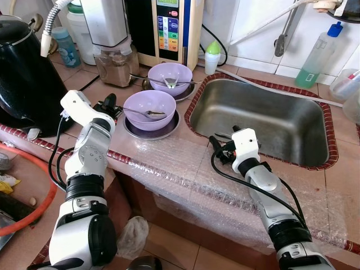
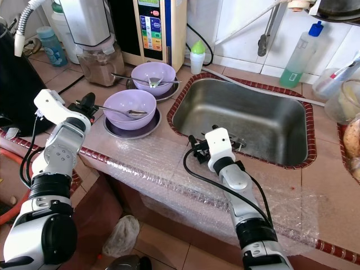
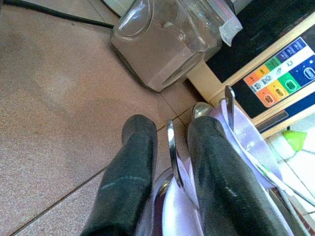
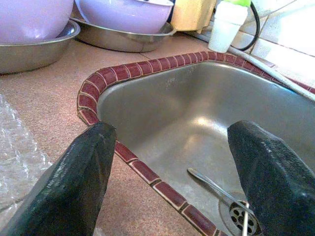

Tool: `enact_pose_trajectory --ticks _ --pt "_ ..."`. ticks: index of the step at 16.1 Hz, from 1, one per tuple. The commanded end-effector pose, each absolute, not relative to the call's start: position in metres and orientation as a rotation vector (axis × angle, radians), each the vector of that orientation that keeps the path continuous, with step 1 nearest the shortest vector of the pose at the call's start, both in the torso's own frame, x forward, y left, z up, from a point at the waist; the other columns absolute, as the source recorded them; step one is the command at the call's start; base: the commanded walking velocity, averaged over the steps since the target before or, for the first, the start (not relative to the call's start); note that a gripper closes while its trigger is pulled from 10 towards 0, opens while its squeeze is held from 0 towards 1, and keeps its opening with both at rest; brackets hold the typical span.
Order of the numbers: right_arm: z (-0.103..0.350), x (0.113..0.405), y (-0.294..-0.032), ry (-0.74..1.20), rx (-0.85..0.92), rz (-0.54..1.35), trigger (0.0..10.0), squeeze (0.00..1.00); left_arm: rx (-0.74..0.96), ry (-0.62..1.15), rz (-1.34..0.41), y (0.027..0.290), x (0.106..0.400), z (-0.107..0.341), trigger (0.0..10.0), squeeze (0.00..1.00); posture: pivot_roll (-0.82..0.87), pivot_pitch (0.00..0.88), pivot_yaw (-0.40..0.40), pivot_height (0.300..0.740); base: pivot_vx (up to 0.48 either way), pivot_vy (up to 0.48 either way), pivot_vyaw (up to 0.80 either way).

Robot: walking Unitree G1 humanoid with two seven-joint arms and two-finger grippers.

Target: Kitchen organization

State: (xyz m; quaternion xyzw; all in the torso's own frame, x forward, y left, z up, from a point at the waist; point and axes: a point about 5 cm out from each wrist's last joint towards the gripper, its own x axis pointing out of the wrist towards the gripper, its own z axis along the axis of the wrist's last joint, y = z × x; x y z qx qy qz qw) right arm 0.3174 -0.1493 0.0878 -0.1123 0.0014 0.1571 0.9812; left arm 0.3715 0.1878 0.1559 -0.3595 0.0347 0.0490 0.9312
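From the head camera you are looking down on a counter of matt reddish-brown tiles [image 1: 169, 147] edged with glossy dark-red brick trim, its front lip draped in clear bubble wrap [image 1: 185, 169]. Sunk into it is a rectangular steel sink [image 1: 264, 121] with rounded corners. To its left sit two round lilac bowls, each on a shallow steel plate: the near bowl [image 1: 149, 109] and the far bowl [image 1: 170, 77], each with a thin metal spoon resting inside. Your left gripper [image 1: 108, 105] is raised above the tiles just beside the near bowl's left rim, at the end of the spoon [image 1: 147, 113] handle. Your right gripper [image 1: 220, 147] hovers over the sink's near-left corner. Behind the bowls stand a clear squarish jar of brown powder [image 1: 115, 63], a cream appliance with coloured buttons [image 1: 169, 28], and a small white bottle with a green cap [image 1: 212, 57]; a glossy black kettle [image 1: 25, 73] bulks at far left. In the left wrist view, the two rounded black fingers [image 3: 130, 182] stand slightly apart with the slim, shiny spoon handle between them; you cannot tell whether they press on it. In the right wrist view, the two blunt black fingers [image 4: 74, 182] are spread wide and grasp nothing, framing the sink's brushed steel floor, where a slender piece of cutlery [image 4: 209, 184] lies near the drain [image 4: 241, 216].
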Motion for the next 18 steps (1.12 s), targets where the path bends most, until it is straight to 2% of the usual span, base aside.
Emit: enact_pose_trajectory --ticks 1,7,12,16,18 --pt "0.090 0.320 -0.147 0.003 -0.230 0.324 10.0 0.00 -0.741 0.060 0.103 0.189 0.375 0.165 0.0 0.00 0.02 0.000 0.059 0.740 0.000 0.000 0.00" --pt "0.093 0.323 -0.145 -0.009 -0.223 0.313 10.0 0.00 -0.751 0.025 0.082 0.189 0.378 0.177 0.0 0.00 0.02 0.000 0.065 0.740 0.000 0.000 0.00" --pt "0.105 0.325 -0.141 -0.073 -0.188 0.330 10.0 0.00 -0.651 -0.189 -0.015 0.186 0.378 0.230 0.0 0.00 0.02 0.000 0.071 0.740 0.000 0.000 0.00" --pt "0.132 0.322 -0.130 -0.206 -0.156 0.442 10.0 0.00 -0.605 -0.262 -0.206 0.150 0.377 0.263 0.0 0.00 0.03 0.000 0.066 0.740 0.000 0.000 0.00" --pt "0.145 0.323 -0.125 -0.248 -0.152 0.476 10.0 0.00 -0.617 -0.227 -0.269 0.131 0.379 0.266 0.0 0.00 0.03 0.000 0.060 0.740 0.000 0.000 0.00"
